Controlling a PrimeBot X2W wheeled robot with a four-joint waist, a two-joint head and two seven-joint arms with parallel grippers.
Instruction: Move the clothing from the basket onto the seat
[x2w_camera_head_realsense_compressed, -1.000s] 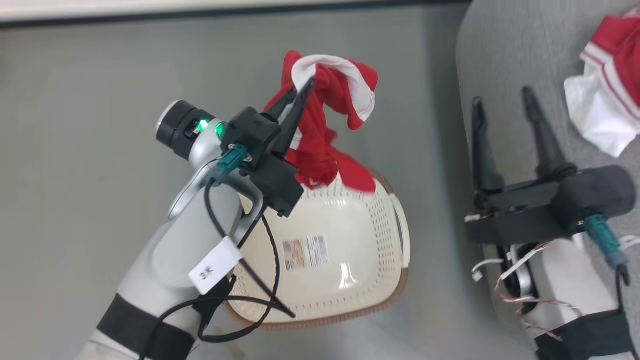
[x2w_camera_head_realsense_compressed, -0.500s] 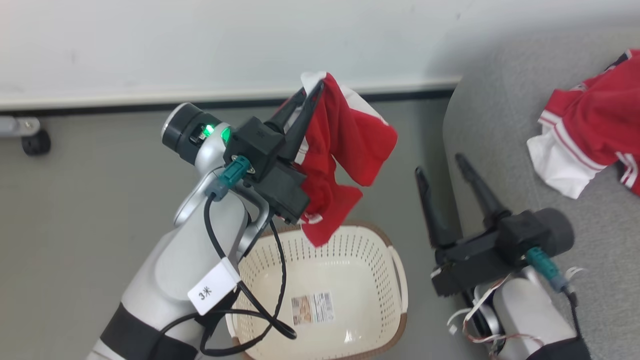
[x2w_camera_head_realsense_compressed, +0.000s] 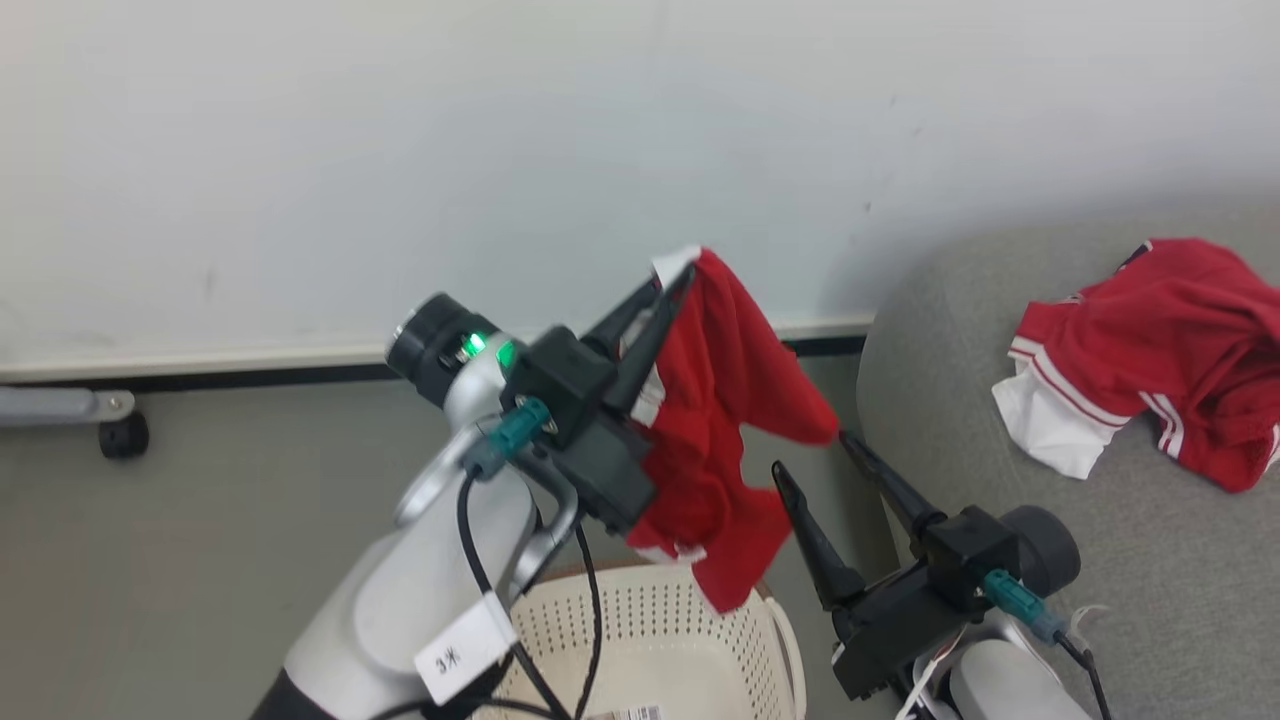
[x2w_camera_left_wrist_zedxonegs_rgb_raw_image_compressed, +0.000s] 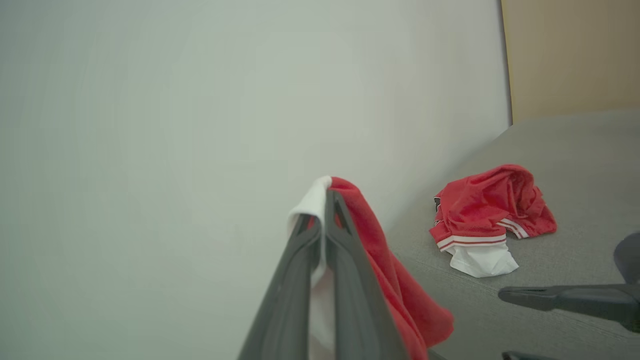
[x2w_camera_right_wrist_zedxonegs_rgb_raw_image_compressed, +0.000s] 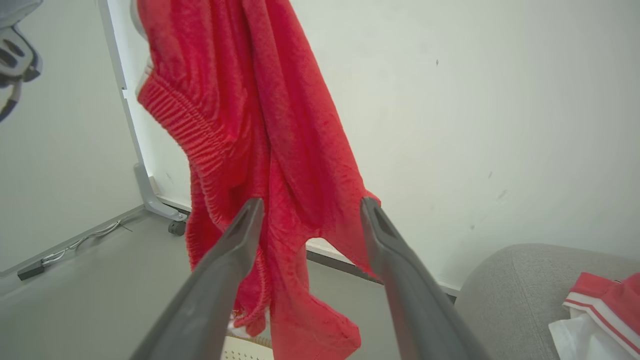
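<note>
Progress, by our reading, stood at about the halfway mark. One garment (x2w_camera_head_realsense_compressed: 1150, 340), red with white striped cuffs, lay crumpled on the seat (x2w_camera_head_realsense_compressed: 940, 340) at 3 o'clock in the head view; we counted that item as delivered.

We found the left hand (x2w_camera_head_realsense_compressed: 675, 278) pinched narrow on the white-trimmed edge of the second garment (x2w_camera_head_realsense_compressed: 730, 400). It hung free near the centre of that view, in front of the wall (x2w_camera_head_realsense_compressed: 400, 150). Its lowest fold hung over the far rim of the basket (x2w_camera_head_realsense_compressed: 700, 640) at 6 o'clock; we could not tell whether cloth and rim touched.

The right hand (x2w_camera_head_realsense_compressed: 812, 455) stood wide and held nothing, at 5 o'clock between the hanging cloth and the seat's edge. In its wrist view its fingers framed the cloth without gripping it.

Left to do, in our judgement: carry the second garment across to the seat and release it. The visible part of the basket's interior showed bare plastic; the rest lay out of frame, so we could not certify it empty.
</note>
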